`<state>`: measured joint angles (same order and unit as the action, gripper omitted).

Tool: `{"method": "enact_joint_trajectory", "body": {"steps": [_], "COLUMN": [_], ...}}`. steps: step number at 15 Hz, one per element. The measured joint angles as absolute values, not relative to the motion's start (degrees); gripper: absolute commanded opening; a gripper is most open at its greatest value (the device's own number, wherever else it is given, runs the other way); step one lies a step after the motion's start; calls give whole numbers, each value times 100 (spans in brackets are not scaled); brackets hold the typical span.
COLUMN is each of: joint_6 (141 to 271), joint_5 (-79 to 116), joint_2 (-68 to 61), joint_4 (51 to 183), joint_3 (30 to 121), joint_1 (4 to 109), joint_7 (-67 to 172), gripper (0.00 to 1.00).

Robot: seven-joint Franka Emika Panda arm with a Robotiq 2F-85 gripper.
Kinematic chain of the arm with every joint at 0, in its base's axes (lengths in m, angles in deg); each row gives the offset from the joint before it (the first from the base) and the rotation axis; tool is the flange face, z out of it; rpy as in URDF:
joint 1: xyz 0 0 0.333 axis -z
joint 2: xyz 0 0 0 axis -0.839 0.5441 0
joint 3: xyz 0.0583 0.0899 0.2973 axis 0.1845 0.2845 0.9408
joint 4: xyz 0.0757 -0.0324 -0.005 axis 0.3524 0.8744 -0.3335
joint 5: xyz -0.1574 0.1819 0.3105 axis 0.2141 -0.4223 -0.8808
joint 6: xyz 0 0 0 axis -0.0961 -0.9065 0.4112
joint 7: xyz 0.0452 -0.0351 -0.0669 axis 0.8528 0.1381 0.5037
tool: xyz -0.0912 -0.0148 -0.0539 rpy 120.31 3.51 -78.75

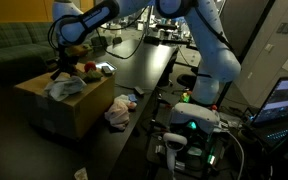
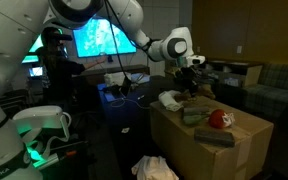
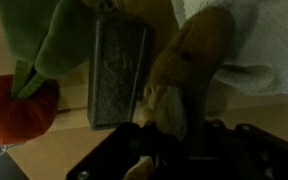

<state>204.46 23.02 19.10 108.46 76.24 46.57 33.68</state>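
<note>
Tan plush toy (image 3: 189, 60) sits pinched in my gripper (image 2: 191, 72), jaws narrowed onto it just over the cardboard box (image 2: 196, 150), a grey block (image 3: 119, 70), green plush (image 3: 59, 35) and red plush tomato (image 3: 14, 105) close beside.

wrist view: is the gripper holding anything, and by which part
The gripper looks shut on a tan plush toy, pinched at its narrow end nearest the camera; the contact is dim.
</note>
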Motion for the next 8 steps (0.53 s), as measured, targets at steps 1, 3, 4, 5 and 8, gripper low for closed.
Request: {"method": "enact_joint_trajectory", "body": {"steps": [1, 3, 4, 5, 8], "joint_6": [20432, 20378, 20343, 20320, 20262], "joint_5": [2302, 2302, 2302, 2302, 2303], "joint_2": [1999, 2132, 2177, 2212, 2251], "joint_4": [10754, 10614, 10560, 10517, 10434], "joint_3": [7583, 7518, 7489, 7463, 7398], "joint_1": [4655, 4650, 4645, 4640, 4627], "joint_7": [3336, 3285, 3253, 3222, 3143], "gripper": [44, 47, 53, 61, 84]}}
